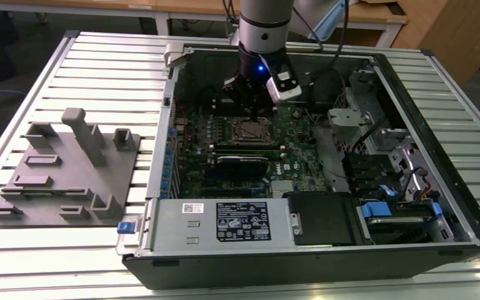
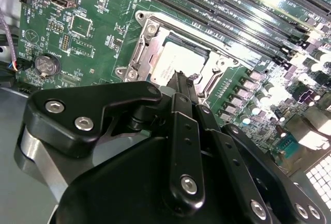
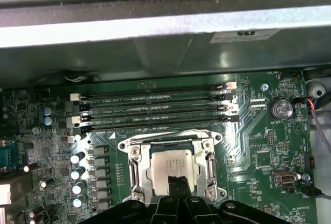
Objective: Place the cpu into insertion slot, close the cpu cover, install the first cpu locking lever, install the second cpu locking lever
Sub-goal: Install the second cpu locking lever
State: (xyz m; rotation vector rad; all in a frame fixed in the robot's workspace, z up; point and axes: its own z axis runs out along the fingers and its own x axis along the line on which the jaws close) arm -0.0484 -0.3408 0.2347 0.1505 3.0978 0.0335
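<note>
- the black two-fingered gripper [image 1: 252, 112] on the grey robot arm [image 1: 264, 25] hangs inside the open black computer case [image 1: 324, 262], directly over the socket area of the green motherboard [image 1: 215, 137].
- in both wrist views its slim fingers [image 3: 178, 188] stand pressed together with no gap to be seen and nothing between them; their tips are on or just above the chip's edge, and contact cannot be told.
- the small flat square cpu with its dull silvery-grey top [image 3: 168, 169] lies right under the fingertips, seated in the square insertion slot with the silvery metal rim [image 3: 135, 169].
- the thin silvery cpu cover frame with a square window [image 2: 155, 53] appears to lie down around the chip, which shows through the window; whether it is latched cannot be told.
- just beyond the fingertips, past the slot, run the long black memory slots [image 3: 155, 111] in parallel rows.
- off to one side of the gripper, a round silver coin battery [image 3: 282, 108] sits on the board.
- in the exterior view, well apart from the gripper toward the exterior view's left, a grey moulded fixture tray with upright posts [image 1: 65, 169] rests on the slatted silver table [image 1: 98, 69] beside the case.
</note>
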